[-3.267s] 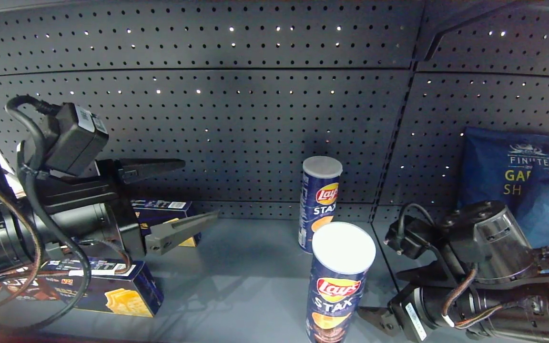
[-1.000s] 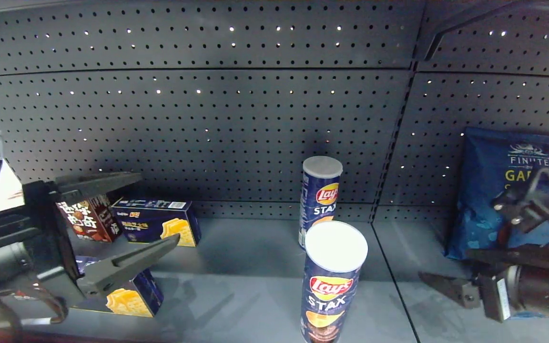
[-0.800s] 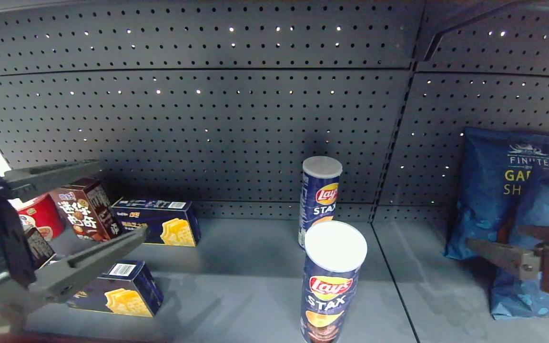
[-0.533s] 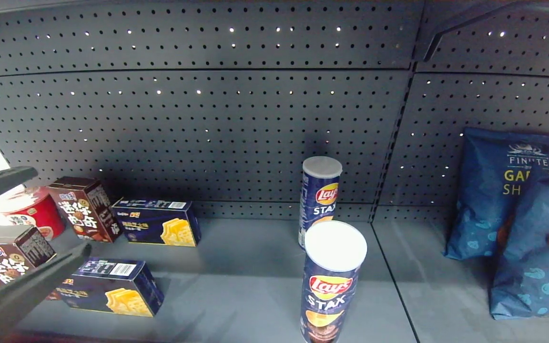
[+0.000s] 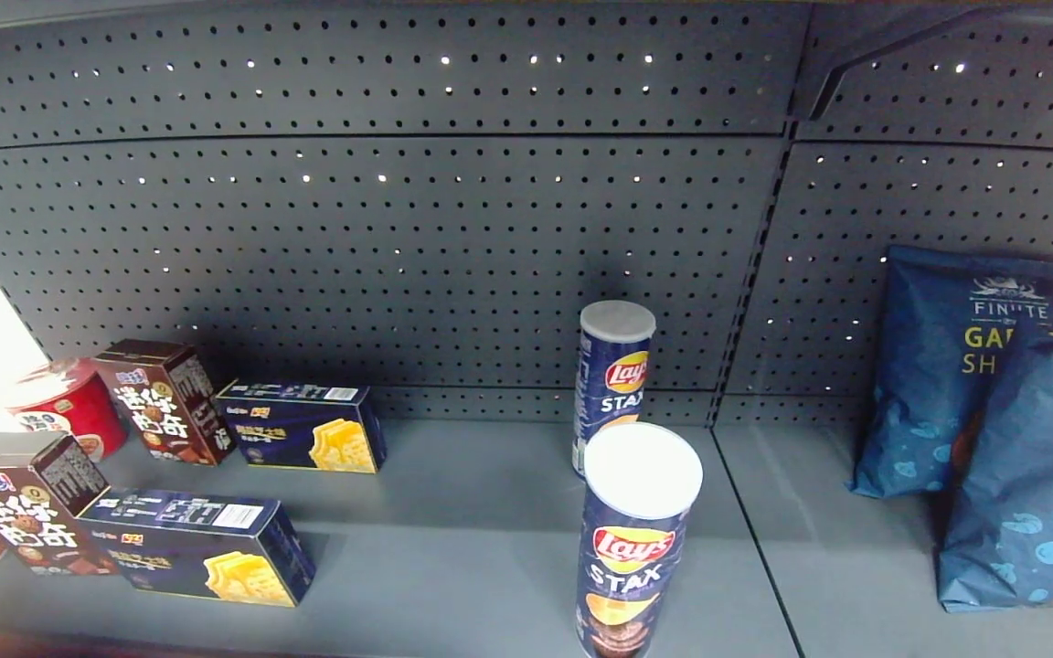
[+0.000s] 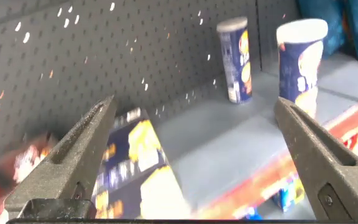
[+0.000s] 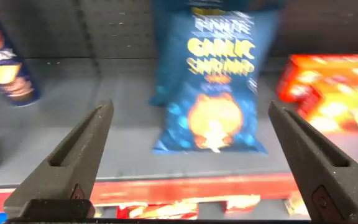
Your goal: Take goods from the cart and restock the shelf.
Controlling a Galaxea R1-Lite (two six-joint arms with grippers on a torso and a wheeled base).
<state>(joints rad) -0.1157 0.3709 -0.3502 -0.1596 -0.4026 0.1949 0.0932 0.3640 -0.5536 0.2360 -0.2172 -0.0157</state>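
Shop shelf (image 5: 490, 512) holding two chip cans (image 5: 615, 384), two blue snack bags (image 5: 961, 366), two blue boxes (image 5: 303, 427) and two brown boxes (image 5: 165, 402).
The left gripper (image 6: 194, 106) is spread wide and empty, with both cans standing well ahead of it; the right gripper (image 7: 191, 107) is equally wide and empty, with one snack bag propped well ahead of it on the shelf.

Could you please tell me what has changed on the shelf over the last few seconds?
Both arms withdrew from the shelf: left tool leftward, right tool rightward, both open and empty. Chip cans, boxes and blue bags kept their places.
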